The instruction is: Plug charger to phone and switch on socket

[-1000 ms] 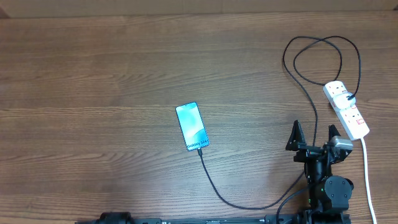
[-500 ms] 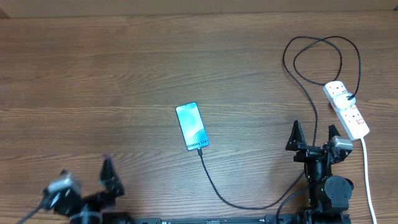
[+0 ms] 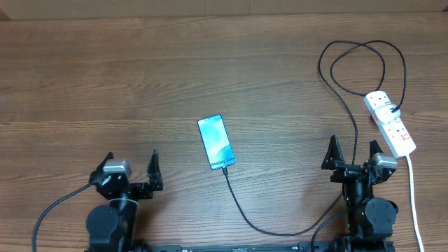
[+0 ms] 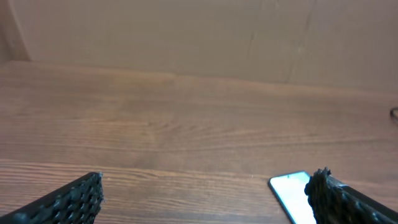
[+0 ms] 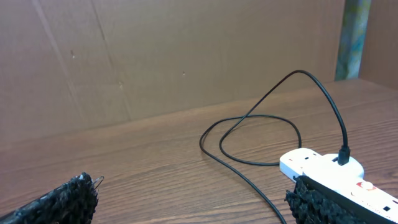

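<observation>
My left pincer (image 3: 131,159) stands spread wide, its two black, rough-grained fingers (image 4: 74,199) holding nothing. My right pincer (image 3: 353,147) is parted the same way and just as bare. Both sit well above a table (image 3: 105,70) of brown wood with long straight grain.

The phone (image 3: 216,142), a slim glossy rectangle with a bright blue-teal face, lies flat ahead of my left pincer and off to its right, well apart from both pincers. The charger (image 3: 260,228), a thin black cable, meets the phone's near edge and curves back between my two pincers. It then runs on by my right pincer into loose loops ahead of it.

Its small black plug stands in the socket (image 3: 390,124), a smooth white plastic bar with red switches (image 3: 396,130), just ahead and to the right of my right pincer. A thicker white cord (image 3: 414,199) trails back along that pincer's right side.
</observation>
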Controlling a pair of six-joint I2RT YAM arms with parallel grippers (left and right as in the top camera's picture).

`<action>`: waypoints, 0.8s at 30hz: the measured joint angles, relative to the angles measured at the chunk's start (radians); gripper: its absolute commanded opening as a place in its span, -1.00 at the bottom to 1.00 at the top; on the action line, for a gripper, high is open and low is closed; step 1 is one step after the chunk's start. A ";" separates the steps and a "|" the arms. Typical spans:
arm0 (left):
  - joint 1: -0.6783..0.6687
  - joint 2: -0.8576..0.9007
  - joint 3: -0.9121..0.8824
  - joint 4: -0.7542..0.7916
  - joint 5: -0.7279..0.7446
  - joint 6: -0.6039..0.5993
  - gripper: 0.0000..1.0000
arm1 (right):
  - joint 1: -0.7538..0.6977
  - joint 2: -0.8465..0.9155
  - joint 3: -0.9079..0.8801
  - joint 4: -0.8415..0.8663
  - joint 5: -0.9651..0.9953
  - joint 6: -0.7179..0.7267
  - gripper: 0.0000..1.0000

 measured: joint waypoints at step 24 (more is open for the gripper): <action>0.072 -0.001 -0.196 0.297 0.102 0.180 1.00 | -0.003 0.000 0.000 0.000 0.000 0.000 1.00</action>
